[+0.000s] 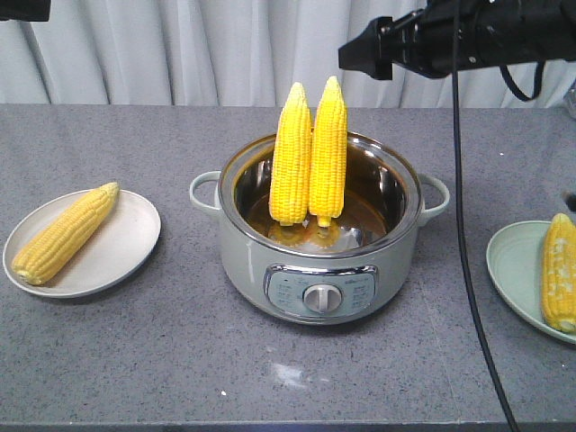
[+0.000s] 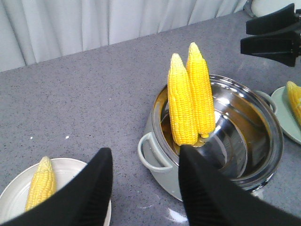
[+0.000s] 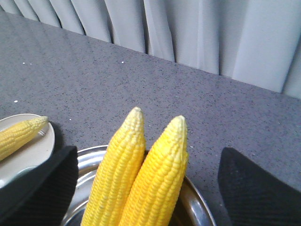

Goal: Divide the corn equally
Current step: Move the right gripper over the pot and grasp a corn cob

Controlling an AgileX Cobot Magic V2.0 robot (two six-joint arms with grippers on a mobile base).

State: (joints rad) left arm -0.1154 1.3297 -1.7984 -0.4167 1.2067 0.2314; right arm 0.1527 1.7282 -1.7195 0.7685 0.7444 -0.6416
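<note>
Hovering, seemingly above corn (image 1: 292,153), right claw (image 2: 244,36) open.

Pot (image 1: 247,261) (dial front) central; white plate (image 1: 121,241) left, green plate (image 1: 515,263) right.

— Is there any writing to read here?
— Only on the pot's (image 1: 243,265) control panel (image 1: 286,292). There are small markings around the knob (image 1: 319,298), too tiny and blurred to make out.
— Any brand or numbers?
— None legible in any view.
</note>
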